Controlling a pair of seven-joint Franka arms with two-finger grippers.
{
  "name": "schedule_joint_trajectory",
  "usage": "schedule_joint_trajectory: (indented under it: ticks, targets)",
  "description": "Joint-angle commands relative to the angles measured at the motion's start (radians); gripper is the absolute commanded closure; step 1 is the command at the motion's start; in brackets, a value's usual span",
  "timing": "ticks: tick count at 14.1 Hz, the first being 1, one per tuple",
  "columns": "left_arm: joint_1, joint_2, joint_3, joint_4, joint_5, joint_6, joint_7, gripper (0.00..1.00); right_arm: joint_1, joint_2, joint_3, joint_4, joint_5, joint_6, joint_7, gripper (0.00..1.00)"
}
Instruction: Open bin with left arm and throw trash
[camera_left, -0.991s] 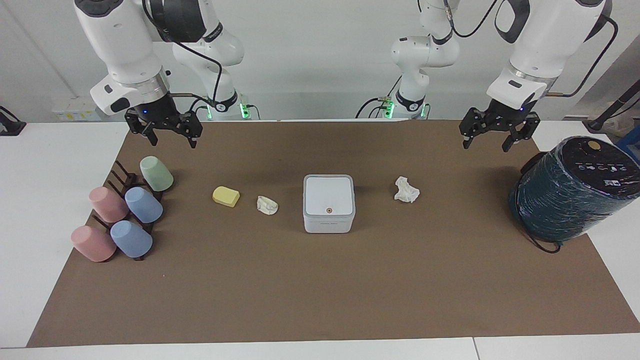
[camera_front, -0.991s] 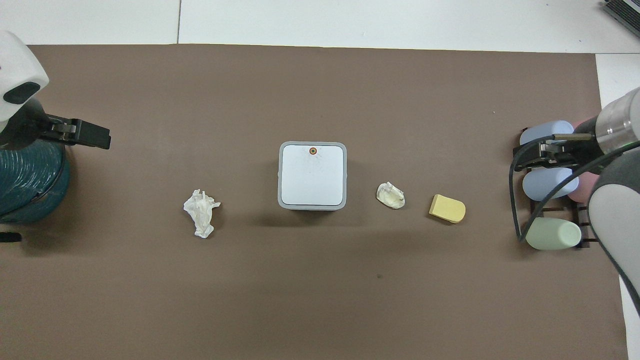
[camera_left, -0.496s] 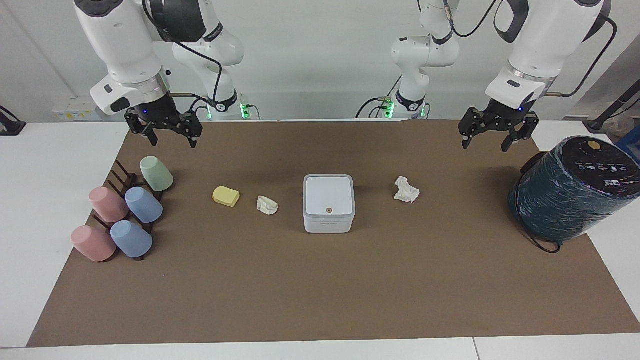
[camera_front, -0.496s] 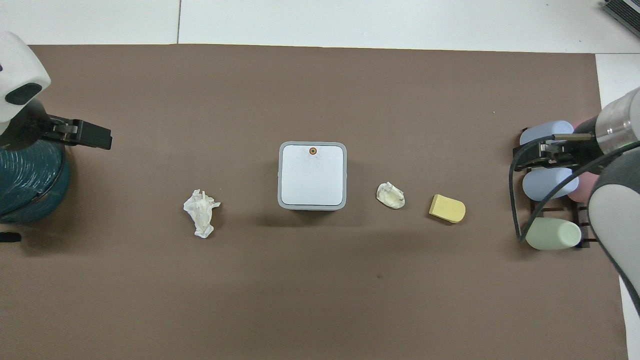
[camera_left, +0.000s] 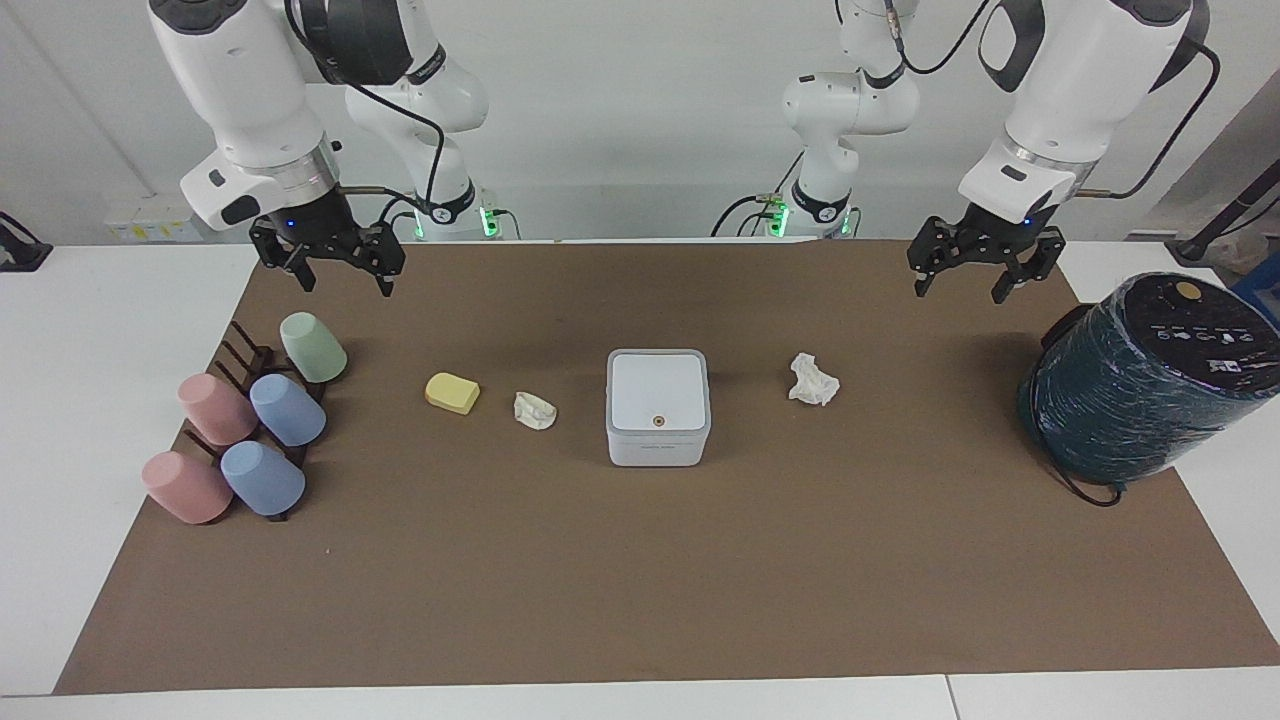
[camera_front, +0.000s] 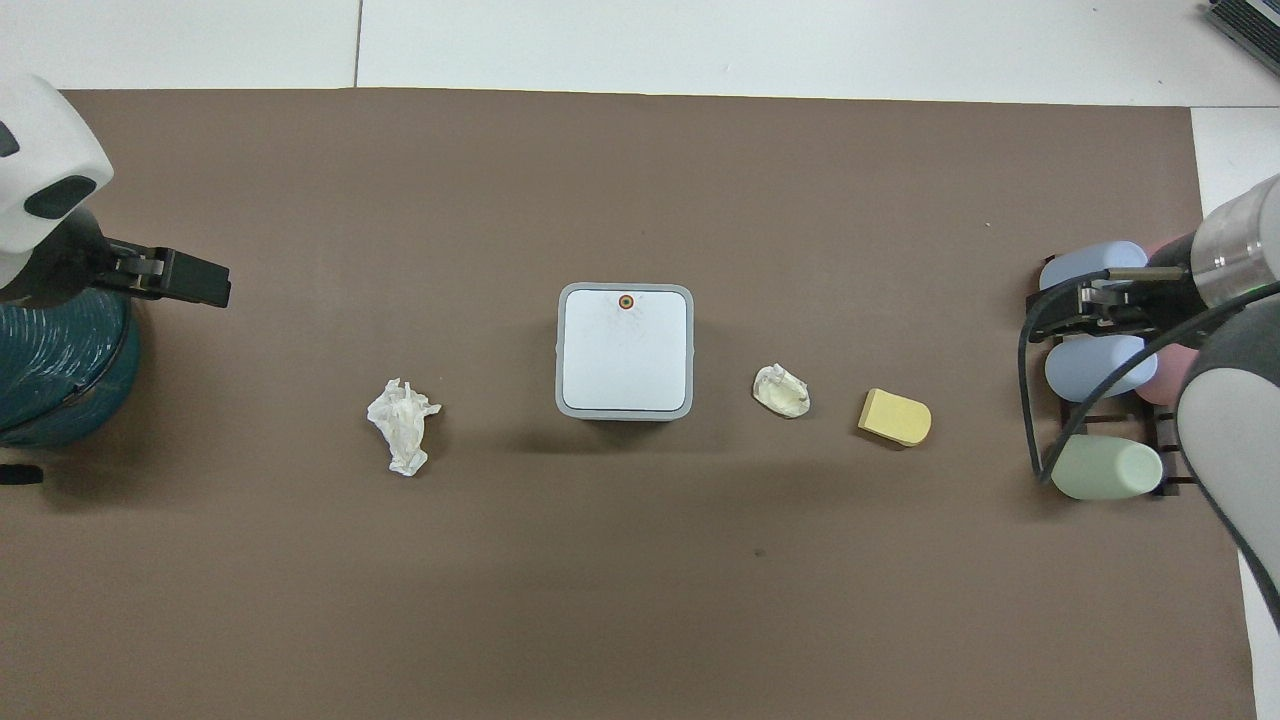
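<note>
Judging from how things lie, nothing of the task is done: the bin (camera_left: 658, 405) sits mid-surface with its lid shut, and all three bits of trash lie on the mat beside it, one paper wad (camera_left: 813, 380) toward the left arm's end, a second wad (camera_left: 534, 410) and the yellow block (camera_left: 452, 392) toward the right arm's end. Both end effectors hang empty with fingers wide, the left end effector (camera_left: 968, 272) over the mat near the teal cylinder, the right end effector (camera_left: 343, 270) waiting above the cups. Counted: one bin, two wads, one block, five cups (camera_left: 312, 346) on a rack, one teal cylinder (camera_left: 1140, 390) at the left arm's end.
</note>
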Motion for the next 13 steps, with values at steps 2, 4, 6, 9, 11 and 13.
schedule_joint_trajectory:
  ticks: [2, 4, 6, 9, 11, 13]
  targets:
    - [-0.053, -0.038, 0.007, -0.050, -0.015, 0.027, -0.062, 0.10, -0.018, -0.025, 0.007, -0.024, 0.021, -0.002, -0.031, 0.00]
    - [-0.103, -0.046, 0.007, -0.064, -0.015, 0.030, -0.124, 0.39, -0.018, -0.025, 0.007, -0.024, 0.021, -0.002, -0.031, 0.00]
    - [-0.150, -0.054, 0.007, -0.075, -0.015, 0.030, -0.188, 0.59, -0.018, -0.025, 0.007, -0.024, 0.021, -0.002, -0.031, 0.00]
    - [-0.219, -0.055, 0.005, -0.088, -0.015, 0.054, -0.286, 0.78, -0.018, -0.025, 0.007, -0.024, 0.021, -0.002, -0.031, 0.00]
    - [-0.268, -0.054, 0.005, -0.104, -0.015, 0.087, -0.346, 0.90, -0.018, -0.025, 0.007, -0.024, 0.021, -0.002, -0.031, 0.00]
    - [-0.311, -0.051, 0.005, -0.128, -0.015, 0.126, -0.389, 0.99, -0.018, -0.025, 0.007, -0.024, 0.021, -0.002, -0.031, 0.00]
